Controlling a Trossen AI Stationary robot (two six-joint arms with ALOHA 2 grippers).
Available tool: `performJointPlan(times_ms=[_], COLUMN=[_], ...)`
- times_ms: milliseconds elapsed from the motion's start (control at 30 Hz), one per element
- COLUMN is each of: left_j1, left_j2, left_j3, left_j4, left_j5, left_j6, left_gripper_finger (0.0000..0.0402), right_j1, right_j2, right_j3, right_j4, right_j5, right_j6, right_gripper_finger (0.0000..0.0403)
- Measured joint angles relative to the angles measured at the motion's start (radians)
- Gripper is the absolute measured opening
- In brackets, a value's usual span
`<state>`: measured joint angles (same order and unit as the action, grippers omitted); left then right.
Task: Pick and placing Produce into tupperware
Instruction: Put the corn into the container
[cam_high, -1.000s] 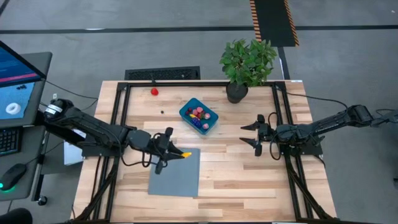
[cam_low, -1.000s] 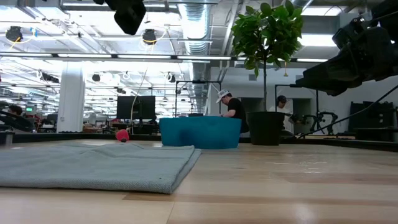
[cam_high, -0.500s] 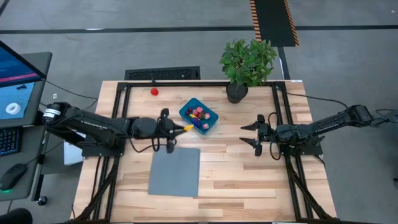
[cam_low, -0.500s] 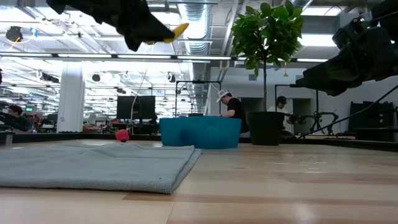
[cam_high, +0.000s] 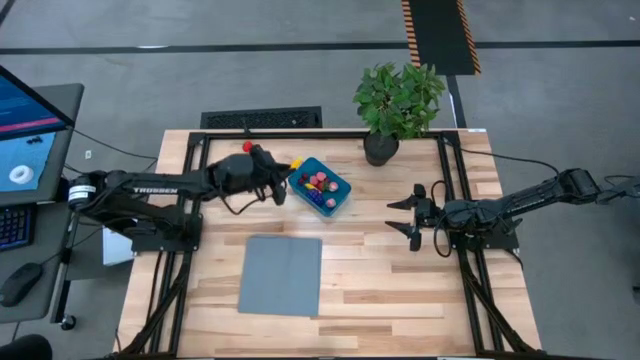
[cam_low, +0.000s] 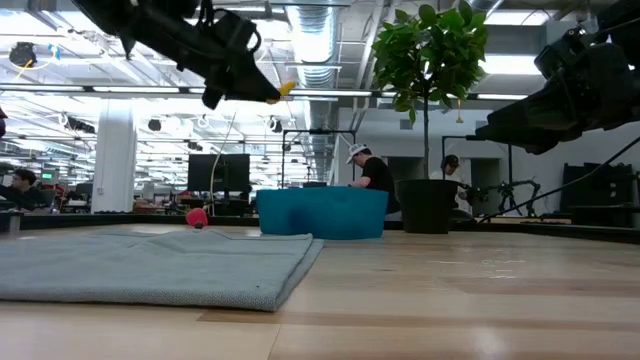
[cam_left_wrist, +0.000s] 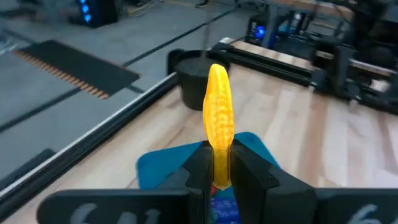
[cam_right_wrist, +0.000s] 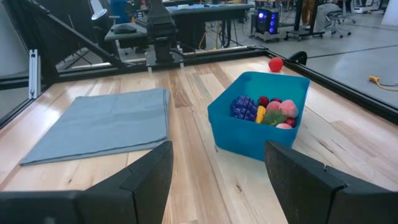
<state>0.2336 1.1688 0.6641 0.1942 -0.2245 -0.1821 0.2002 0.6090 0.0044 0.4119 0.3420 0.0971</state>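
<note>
The left gripper (cam_high: 287, 168) is closed on a yellow corn cob (cam_left_wrist: 219, 118), pinching its lower end so the cob stands out past the fingertips (cam_left_wrist: 202, 163). It hangs in the air just beside the tub (cam_high: 320, 186), at the corner facing the far left of the table (cam_high: 400, 290), with the cob's tip (cam_high: 296, 164) right at the tub's rim; in the low view the cob (cam_low: 287, 87) is well above the tub (cam_low: 322, 213). The tub is teal-blue and already holds several pieces of produce (cam_right_wrist: 266, 111): a purple cluster, a yellow piece, pink and red ones. One red piece (cam_high: 247, 146) lies loose on the table beyond the tub, toward the far edge and behind the left arm. A potted plant (cam_high: 396, 101) stands near the tub, on its far right side. A flat grey sheet (cam_high: 281, 275) lies on the near side of the tub, a little apart from it. The right gripper (cam_high: 401, 217) waits to the right of the tub, well apart from it, its fingers (cam_right_wrist: 316, 175) spread wide and holding nothing.
</note>
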Motion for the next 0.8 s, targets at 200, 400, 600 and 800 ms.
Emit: performJointPlan(times_ms=[200,400,600,800], left_j1=[0.110,0.137,0.135,0.132], left_j2=[0.048,0.191,0.378,0.522], left_j3=[0.066,0.174,0.338,0.444], left_j4=[-0.116,-0.201,-0.389,-0.516], left_j5=[0.091,0.152,0.182,0.168], left_j6=[-0.089,-0.057,-0.031,-0.006], left_gripper_finger=[0.0034,0.0034,0.0034,0.0034], right_j1=[0.000,0.000,0.000,0.000], right_j2=[0.000,0.000,0.000,0.000], right_j3=[0.000,0.000,0.000,0.000], right_j4=[0.000,-0.014,-0.020,-0.023], right_j5=[0.000,0.000,0.000,0.000], right_j6=[0.000,0.000,0.000,0.000], right_gripper_finger=[0.0274,0.0274,0.0274,0.0274])
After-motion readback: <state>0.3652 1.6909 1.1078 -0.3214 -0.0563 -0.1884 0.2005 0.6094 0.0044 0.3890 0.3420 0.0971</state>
